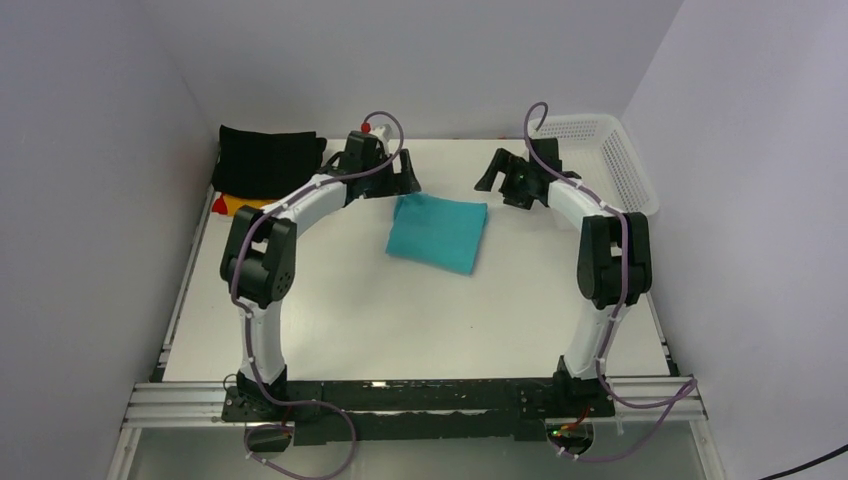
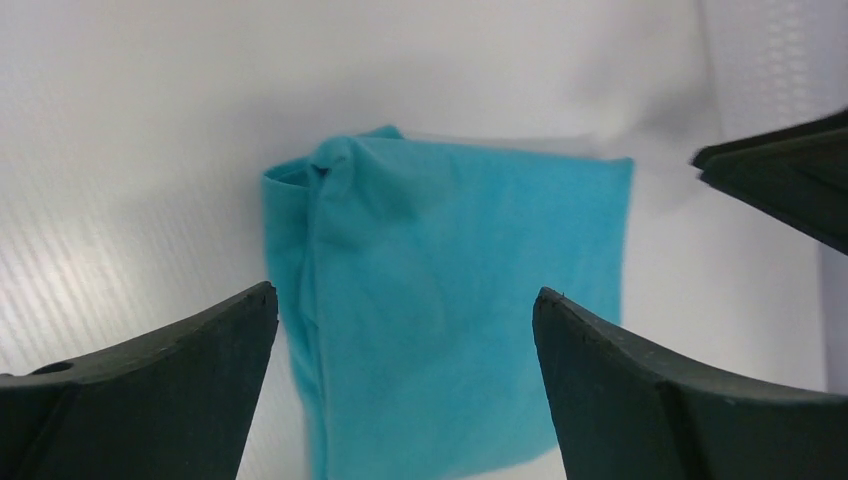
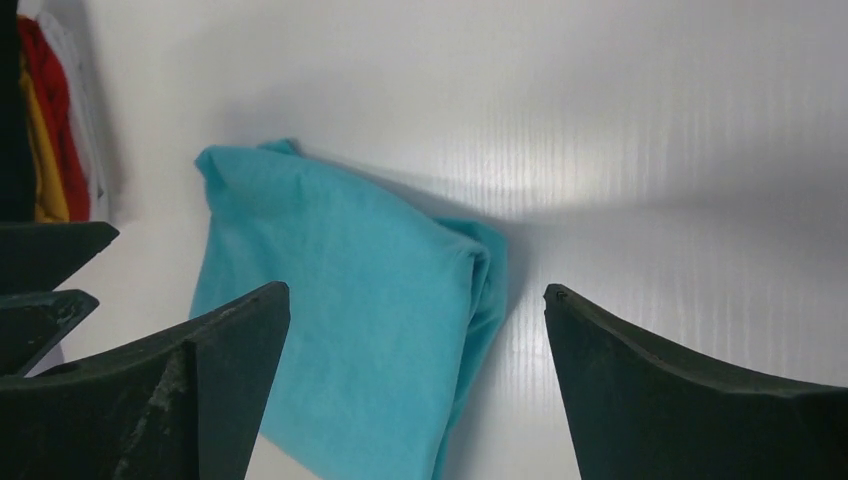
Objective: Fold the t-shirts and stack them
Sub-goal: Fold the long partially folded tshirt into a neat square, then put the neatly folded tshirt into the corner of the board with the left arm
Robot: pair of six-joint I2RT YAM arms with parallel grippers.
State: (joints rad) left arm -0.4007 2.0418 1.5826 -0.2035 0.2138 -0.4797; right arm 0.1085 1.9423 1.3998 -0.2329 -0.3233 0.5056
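The teal t-shirt (image 1: 438,232) lies folded into a neat rectangle on the table (image 1: 330,320), about mid-width and in the far half. The folding looks done to me, and what is left is the stacking. The left gripper (image 1: 398,182) hangs just over the shirt's far left corner, its claw spread wide with nothing in it. From its wrist camera the cloth lies under the gap between the fingers, with a thick bundled fold edge on the left of that view. The right gripper (image 1: 497,172) hovers off the far right corner, a little apart from the cloth, and its claw is likewise spread and empty. Where the shirt belongs is the far left corner: a folded black t-shirt (image 1: 268,160) on top, with slivers of a yellow-orange t-shirt (image 1: 245,205) and a red t-shirt (image 1: 218,205) peeping out beneath. A white basket (image 1: 612,150) stands at the far right, well apart from all this.

I'd say the next move calls for a grip that takes all the folded layers at once, likely at the far edge nearest the left claw. Then comes a lift and a carry to the left onto the black shirt. Pinch only the top layer and the fold may well fall open on the way
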